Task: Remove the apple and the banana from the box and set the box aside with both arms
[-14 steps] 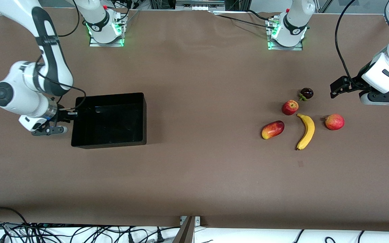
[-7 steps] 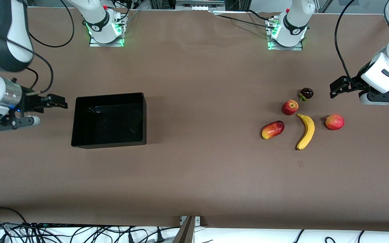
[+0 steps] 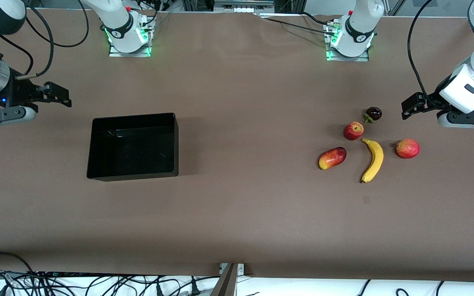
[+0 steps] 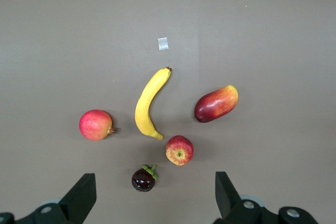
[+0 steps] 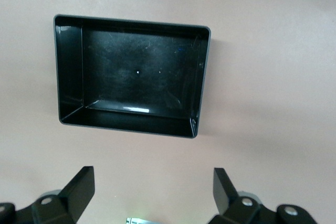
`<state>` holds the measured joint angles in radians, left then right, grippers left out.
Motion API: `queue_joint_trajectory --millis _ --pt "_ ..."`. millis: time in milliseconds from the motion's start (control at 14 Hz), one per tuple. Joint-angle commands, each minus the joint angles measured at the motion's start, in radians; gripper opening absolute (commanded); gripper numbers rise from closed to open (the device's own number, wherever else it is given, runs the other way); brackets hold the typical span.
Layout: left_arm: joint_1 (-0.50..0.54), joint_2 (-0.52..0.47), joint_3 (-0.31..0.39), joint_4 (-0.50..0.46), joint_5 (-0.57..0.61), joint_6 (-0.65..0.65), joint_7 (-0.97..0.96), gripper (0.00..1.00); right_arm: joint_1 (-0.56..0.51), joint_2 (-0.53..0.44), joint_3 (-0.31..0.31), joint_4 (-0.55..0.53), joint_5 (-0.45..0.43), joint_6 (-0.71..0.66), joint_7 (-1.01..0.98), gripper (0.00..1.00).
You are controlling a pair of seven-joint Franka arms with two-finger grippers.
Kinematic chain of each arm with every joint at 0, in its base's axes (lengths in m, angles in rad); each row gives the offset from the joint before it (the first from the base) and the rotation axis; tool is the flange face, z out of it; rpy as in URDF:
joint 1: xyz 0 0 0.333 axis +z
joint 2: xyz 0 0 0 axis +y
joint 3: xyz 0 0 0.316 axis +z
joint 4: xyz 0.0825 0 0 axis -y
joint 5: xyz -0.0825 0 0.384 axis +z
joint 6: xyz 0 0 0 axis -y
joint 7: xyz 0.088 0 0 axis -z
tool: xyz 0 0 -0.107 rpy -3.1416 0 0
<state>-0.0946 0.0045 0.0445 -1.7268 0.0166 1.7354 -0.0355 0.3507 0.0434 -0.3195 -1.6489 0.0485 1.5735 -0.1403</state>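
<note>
Black box (image 3: 133, 146) empty on worktop, banana (image 3: 373, 159) and apple (image 3: 353, 130) apart, left gripper (image 4: 152, 195) above fruits jaws released, right gripper (image 5: 152, 195) above box jaws released

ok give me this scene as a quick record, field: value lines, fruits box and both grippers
box: black open-top bin, nothing in it, toward the right arm's end of the table
banana: on the table toward the left arm's end
apple: beside the banana's stem end, farther from the front camera
other fruit: mango, round red fruit, dark mangosteen
left gripper: open, above the table beside the fruits, holding nothing
right gripper: open, above the table beside the box, holding nothing
fruits in box: none
</note>
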Motion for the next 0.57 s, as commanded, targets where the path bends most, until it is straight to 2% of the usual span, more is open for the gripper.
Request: queue_joint_trajectory --millis 0,143,214,500 --pt "-0.007 -0.014 0.000 0.000 0.002 -0.008 0.000 1.00 -0.105 -0.054 0.119 -0.071 -0.042 0.036 0.013 1.00" --pt "-0.007 -0.014 0.000 0.000 0.002 -0.008 0.000 1.00 -0.232 -0.054 0.254 -0.060 -0.074 0.034 0.007 1.00" --pt "-0.007 -0.014 0.000 0.001 0.002 -0.008 0.000 1.00 -0.264 -0.054 0.285 -0.055 -0.075 0.036 0.005 1.00" --pt "-0.007 -0.014 0.002 0.000 0.000 -0.010 0.000 1.00 -0.277 -0.043 0.290 -0.037 -0.073 0.019 -0.004 1.00"
